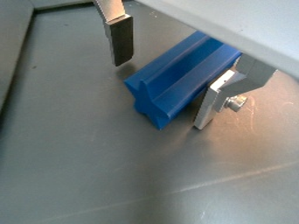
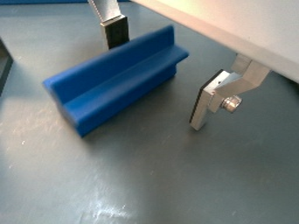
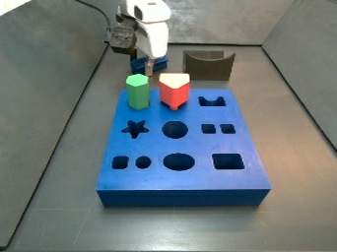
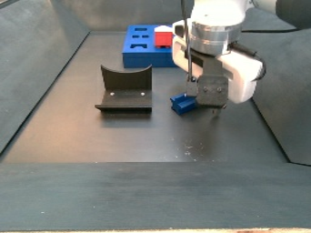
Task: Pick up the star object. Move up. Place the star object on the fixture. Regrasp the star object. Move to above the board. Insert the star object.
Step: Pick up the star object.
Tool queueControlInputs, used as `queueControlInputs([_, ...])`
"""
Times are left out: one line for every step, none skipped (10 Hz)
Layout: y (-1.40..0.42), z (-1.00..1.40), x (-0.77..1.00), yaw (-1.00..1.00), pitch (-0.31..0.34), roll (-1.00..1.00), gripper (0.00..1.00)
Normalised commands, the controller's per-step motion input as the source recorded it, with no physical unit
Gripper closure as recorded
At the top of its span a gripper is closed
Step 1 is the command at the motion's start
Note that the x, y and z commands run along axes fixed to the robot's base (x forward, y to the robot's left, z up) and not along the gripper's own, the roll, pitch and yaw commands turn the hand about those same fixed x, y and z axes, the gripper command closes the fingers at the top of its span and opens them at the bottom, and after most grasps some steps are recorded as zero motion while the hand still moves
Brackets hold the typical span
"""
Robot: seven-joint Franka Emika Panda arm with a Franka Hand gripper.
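Weight: judged light, being a small solid-looking prism of dark-blue plastic.
Stiffness: judged rigid; no give expected under the pads.
Surface: smooth, faintly glossy, so possibly slippery on the ridges.
Shape: star object [image 2: 114, 79] long, ribbed lengthwise, star-shaped at the end face.
Position: lying on its side on the grey floor [image 2: 152, 184], between the fingers in both wrist views, beside the fixture [image 4: 124, 89] and apart from the board [image 3: 184, 148].
Hand: hand [image 1: 163, 70] lowered around the prism, released, jaws wide; one pad near or touching the far flank, contact not certain.
Hold: best taken across the long flanks near mid-length, pads seated in opposite grooves rather than on points.
Fingers: flat silver plates [image 2: 216, 98] with dark pads.
Neighbours: green peg [image 3: 137, 91] and red peg [image 3: 174, 91] standing on the board.
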Motion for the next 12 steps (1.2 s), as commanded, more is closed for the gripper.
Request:
queueControlInputs([0.0,-0.22,0.33,-0.09,0.077,-0.14,0.0])
queueControlInputs([0.0,-0.14,0.26,-0.1,0.087,-0.08,0.0])
queueControlInputs([0.0,-0.1,0.09,-0.06,0.034,-0.07,0.0])
queueControlInputs([0.0,-0.04,-0.14,0.0,-0.02,-0.01,0.0])
queueControlInputs([0.0,-0.03,-0.22,0.08,-0.051,0.0,0.0])
queueControlInputs([0.0,0.0,-0.19,0.17,-0.121,-0.01,0.0])
queueControlInputs([0.0,0.0,-0.05,0.0,-0.021,0.0,0.0])
queueControlInputs([0.0,0.0,0.0,0.0,0.0,0.0,0.0])
queueControlInputs([0.0,0.0,0.0,0.0,0.0,0.0,1.0])
queueControlInputs([0.0,0.0,0.0,0.0,0.0,0.0,1.0])
queueControlInputs([0.0,0.0,0.0,0.0,0.0,0.0,1.0])
queueControlInputs([0.0,0.0,0.0,0.0,0.0,0.0,1.0])
